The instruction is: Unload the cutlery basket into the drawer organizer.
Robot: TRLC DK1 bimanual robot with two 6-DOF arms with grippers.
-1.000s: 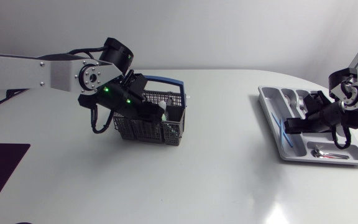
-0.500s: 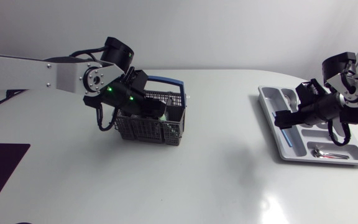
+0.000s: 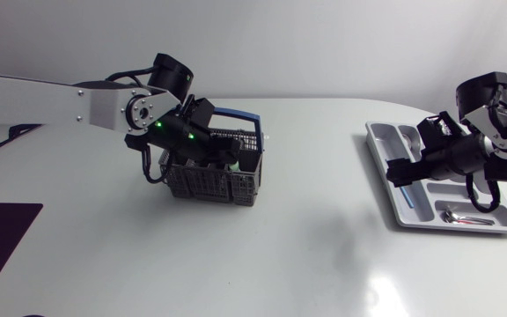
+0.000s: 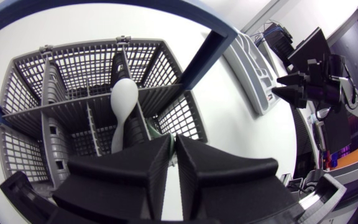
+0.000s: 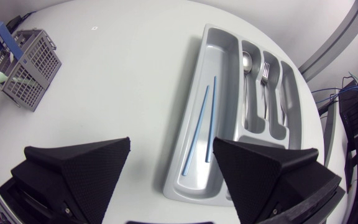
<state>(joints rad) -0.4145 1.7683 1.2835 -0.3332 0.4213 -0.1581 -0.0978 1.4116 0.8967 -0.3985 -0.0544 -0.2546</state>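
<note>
A grey mesh cutlery basket [image 3: 205, 183] with a blue arched handle [image 3: 236, 114] stands upright on the left half of the white table. A white spoon [image 4: 123, 102] stands bowl-up in one of its middle compartments, handle down inside. Well apart, on the right half of the table, a silver-grey drawer organizer [image 5: 219, 59] lies flat. Its long side compartment holds two thin blue sticks [image 5: 210, 119] lying lengthwise. A metal spoon [image 5: 246, 62] and a metal fork [image 5: 265, 73] lie in neighbouring narrow compartments. Another metal piece [image 3: 456, 217] lies in the crosswise end compartment.

Left hand [image 4: 172, 142] closed, right hand [image 5: 171, 143] wide.
</note>
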